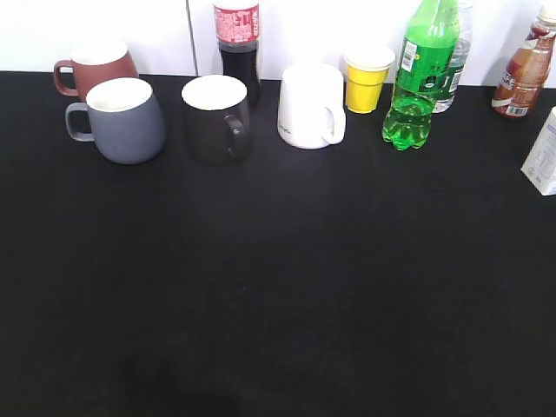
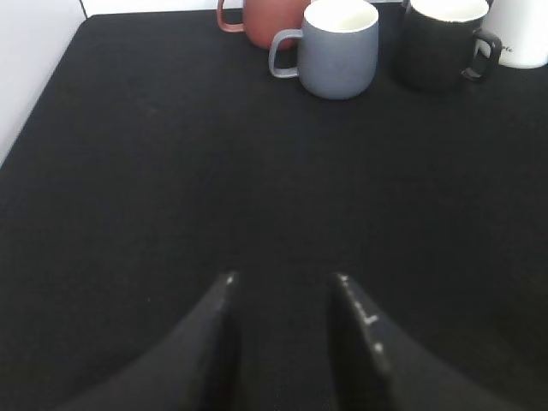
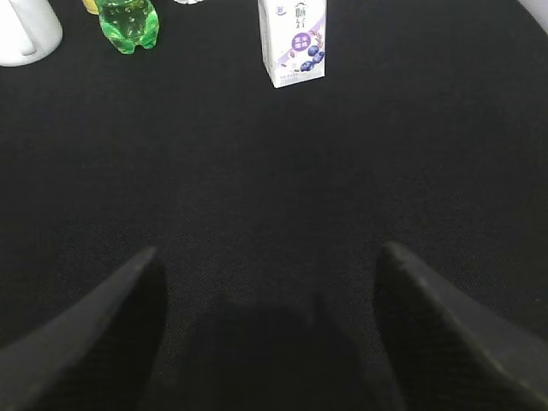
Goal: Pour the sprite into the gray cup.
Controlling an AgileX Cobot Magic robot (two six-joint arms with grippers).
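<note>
The sprite [image 1: 424, 69] is a tall green bottle standing upright at the back right of the black table; its base shows in the right wrist view [image 3: 129, 23]. The gray cup [image 1: 123, 119] stands upright at the back left, white inside, handle to the left; it also shows in the left wrist view [image 2: 336, 47]. My left gripper [image 2: 282, 278] is open and empty, high over the table, well short of the cup. My right gripper [image 3: 267, 253] is open wide and empty, far from the bottle. Neither gripper shows in the exterior view.
Along the back stand a reddish-brown mug [image 1: 94, 67], a dark mug [image 1: 217, 115], a cola bottle [image 1: 238, 43], a white mug [image 1: 311, 105], a yellow cup [image 1: 367, 78], a clear bottle [image 1: 455, 61] and a brown drink bottle [image 1: 526, 69]. A milk carton [image 3: 293, 41] stands at the right.
</note>
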